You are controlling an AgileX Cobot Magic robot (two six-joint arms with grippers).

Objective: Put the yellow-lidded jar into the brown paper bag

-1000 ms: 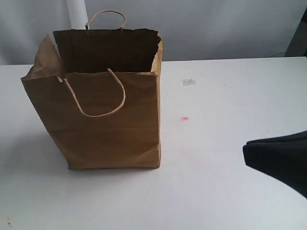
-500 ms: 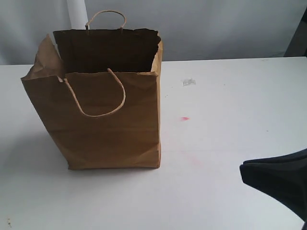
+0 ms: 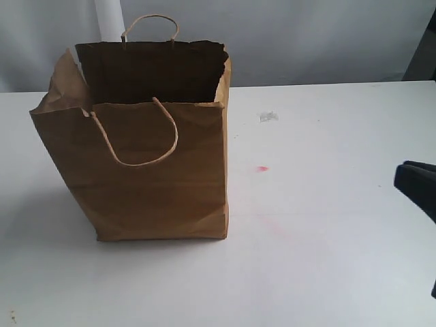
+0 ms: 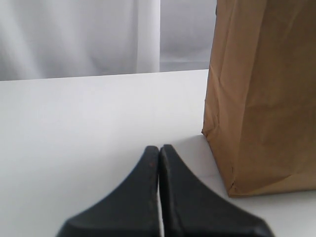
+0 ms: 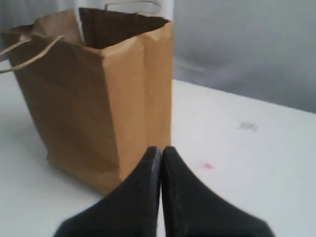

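Brown bag (image 3: 136, 170) upright on bench (image 3: 327, 136); right gripper (image 5: 159, 153), pressed together and empty like left gripper (image 4: 159, 149), has backed off sideways, jar out of sight, so likely already bagged.

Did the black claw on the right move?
Yes. The right gripper slid toward the right edge, farther from the brown paper bag, which stayed put.

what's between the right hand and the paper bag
Between the right hand and the bag is only white table with a small pink mark, per the exterior view.
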